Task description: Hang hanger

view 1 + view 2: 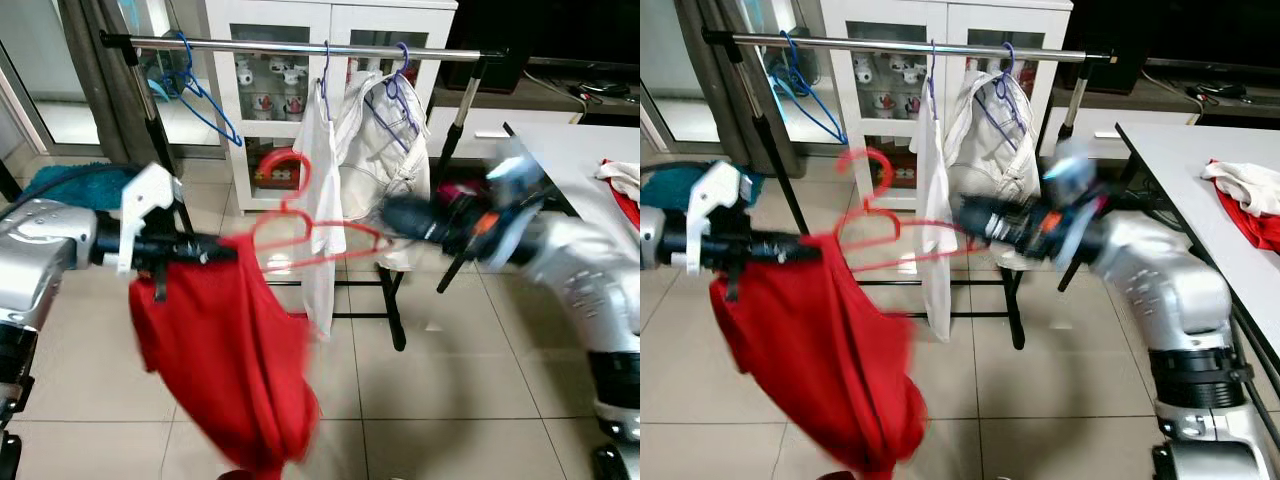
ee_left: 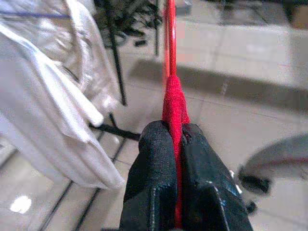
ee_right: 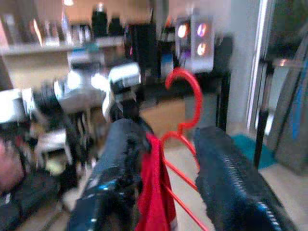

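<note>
A shiny metal rail (image 1: 300,46) on black legs stands on the pale tiled floor (image 1: 440,370). Three things hang on the rail: a bare blue hanger (image 1: 195,90) near its left end, a white cloth (image 1: 318,200) on a hanger in the middle, and a white shirt (image 1: 385,150) on a purple hanger just beside it. At the right there is a white counter (image 1: 1180,170). A white and red cloth (image 1: 1245,195) lies on it.
</note>
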Motion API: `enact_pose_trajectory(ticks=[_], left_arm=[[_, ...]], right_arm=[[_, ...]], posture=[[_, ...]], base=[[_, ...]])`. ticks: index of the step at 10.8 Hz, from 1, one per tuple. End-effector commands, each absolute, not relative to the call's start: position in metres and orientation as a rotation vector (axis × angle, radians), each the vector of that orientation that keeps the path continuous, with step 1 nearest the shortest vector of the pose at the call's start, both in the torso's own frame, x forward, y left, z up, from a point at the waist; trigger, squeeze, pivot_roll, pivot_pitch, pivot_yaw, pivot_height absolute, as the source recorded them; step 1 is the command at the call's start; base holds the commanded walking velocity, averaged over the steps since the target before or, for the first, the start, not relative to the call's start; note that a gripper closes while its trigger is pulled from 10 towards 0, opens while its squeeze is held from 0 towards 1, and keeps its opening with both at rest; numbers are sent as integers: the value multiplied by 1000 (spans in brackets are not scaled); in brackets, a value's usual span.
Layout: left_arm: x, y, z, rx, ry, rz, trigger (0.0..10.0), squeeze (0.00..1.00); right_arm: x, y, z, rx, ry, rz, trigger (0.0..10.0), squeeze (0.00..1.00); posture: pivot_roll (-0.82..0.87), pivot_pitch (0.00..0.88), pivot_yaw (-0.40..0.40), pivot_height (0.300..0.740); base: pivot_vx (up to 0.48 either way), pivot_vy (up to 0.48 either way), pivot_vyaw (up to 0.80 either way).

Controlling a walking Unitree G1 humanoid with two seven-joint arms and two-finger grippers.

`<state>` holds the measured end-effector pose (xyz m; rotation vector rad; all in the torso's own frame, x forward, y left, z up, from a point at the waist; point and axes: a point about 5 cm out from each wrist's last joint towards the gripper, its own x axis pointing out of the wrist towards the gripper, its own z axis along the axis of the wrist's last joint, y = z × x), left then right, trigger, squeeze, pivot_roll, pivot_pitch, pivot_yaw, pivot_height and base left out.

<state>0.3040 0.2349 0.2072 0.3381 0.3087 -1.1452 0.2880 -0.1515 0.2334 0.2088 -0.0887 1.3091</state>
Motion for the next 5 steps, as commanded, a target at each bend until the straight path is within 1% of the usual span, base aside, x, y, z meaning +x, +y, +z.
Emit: enact_pose_trajectory(ticks=[1, 2, 4, 5], left_arm=[[308, 234, 218, 344, 238, -1114, 0, 0], [310, 230, 227, 317, 166, -1124, 0, 0], [308, 227, 240, 298, 121, -1183, 0, 0], [303, 228, 252, 270, 90, -1228, 0, 0]], right_arm=[[280, -147, 244, 225, -127, 1341, 10000, 1000], [262, -125, 231, 193, -70, 1412, 10000, 1000], [258, -103, 215, 129, -52, 1385, 10000, 1000], [260, -89, 213, 54, -85, 1333, 10000, 1000]], posture=[[-46, 0, -11, 740], [-49, 0, -8, 740], [-48, 0, 1, 740], [-46, 0, 7, 740]], base=[[0, 0, 0], [0, 0, 0], [0, 0, 0], [0, 0, 0]])
